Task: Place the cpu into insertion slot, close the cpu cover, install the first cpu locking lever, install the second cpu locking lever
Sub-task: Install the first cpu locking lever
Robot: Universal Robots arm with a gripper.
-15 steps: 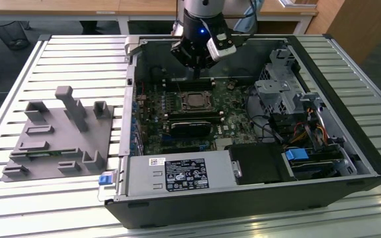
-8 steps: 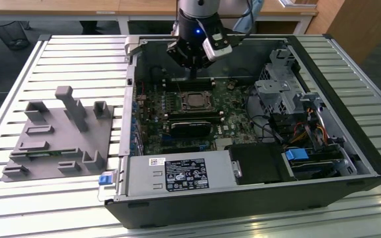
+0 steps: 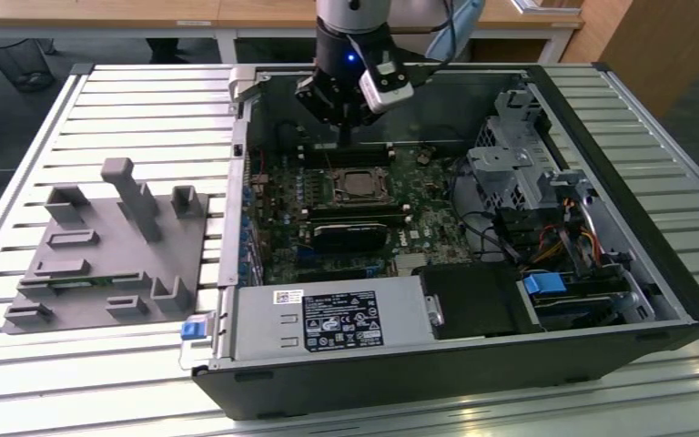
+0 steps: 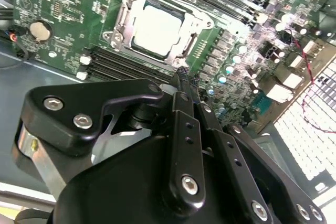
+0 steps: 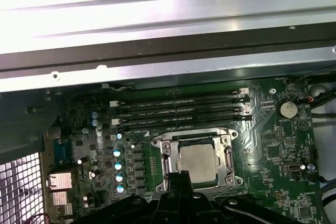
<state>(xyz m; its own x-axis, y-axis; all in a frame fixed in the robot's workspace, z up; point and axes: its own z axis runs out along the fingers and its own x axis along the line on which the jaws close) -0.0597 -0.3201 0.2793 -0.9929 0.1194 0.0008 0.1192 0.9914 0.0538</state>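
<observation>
The cpu (image 5: 198, 162) is lying in the insertion slot (image 5: 175, 158), cpu cover (image 5: 229, 156) down; whether it is latched is unclear. The gripper (image 4: 183, 74) is hovering nearby, fingers pressed together.

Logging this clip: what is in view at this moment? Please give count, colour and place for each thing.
slatted table: one, silver-grey, under everything
computer case: one, black, open, on the table
fixture: one, grey, on the table at the exterior view's left of the case
circuit board: one, green, inside the case
cpu: one, silvery, mid-board
cpu cover: one, silver-grey frame, lying flat around the cpu
long slots: several, black, beside the cover
block: one, black, on the board
power supply box: one, silver, case corner
drive cage: one, silver, exterior view's right
arm: one, silver-black, above the case
gripper: one, black, shut, empty, tip near the cover
</observation>
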